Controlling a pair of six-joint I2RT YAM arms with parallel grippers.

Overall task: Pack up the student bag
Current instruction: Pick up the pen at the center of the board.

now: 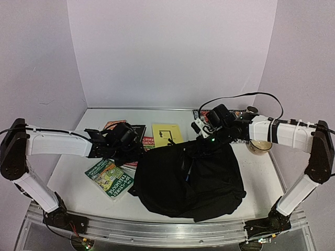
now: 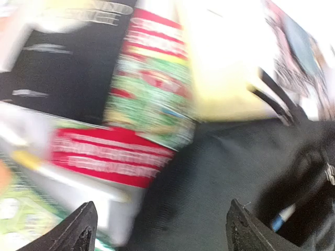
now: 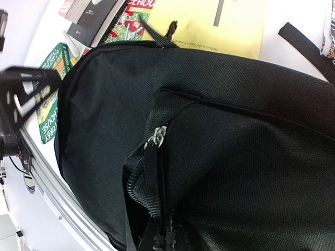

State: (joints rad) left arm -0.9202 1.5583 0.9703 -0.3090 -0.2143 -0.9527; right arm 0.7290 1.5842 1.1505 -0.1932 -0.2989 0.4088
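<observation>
The left claw [image 2: 162, 232] is spread wide, its two dark fingertips [image 2: 79, 230] apart at the bottom corners of the wrist view. It hangs over the left edge of the student bag [image 1: 193, 180], where the black fabric meets a red-and-green book [image 2: 152, 99]. That view is badly smeared. A black book [image 2: 63, 68] left of the red-and-green one and a yellow book [image 1: 166, 134] beyond the bag's far edge show as colour only, with no title legible.

The right claw [image 1: 205, 139] sits at the bag's far edge, dark against dark cloth. Its own camera does not clearly show its fingers, so I cannot tell whether it is wide, narrow or gripping.

Under that camera is a zipper pull [image 3: 157, 137] at the head of a parted seam. What lies inside is black and unreadable.

The bag lies slumped flat on the tabletop [image 1: 68, 196], middle to right. Its top loop [image 3: 170, 26] points away from the arm bases, toward the yellow book. Its long axis is hard to fix, and from overhead it spreads wider than deep.

A green book [image 1: 109, 178] lies just left of the bag, and a bowl [image 1: 260, 145] sits off its far right corner.
</observation>
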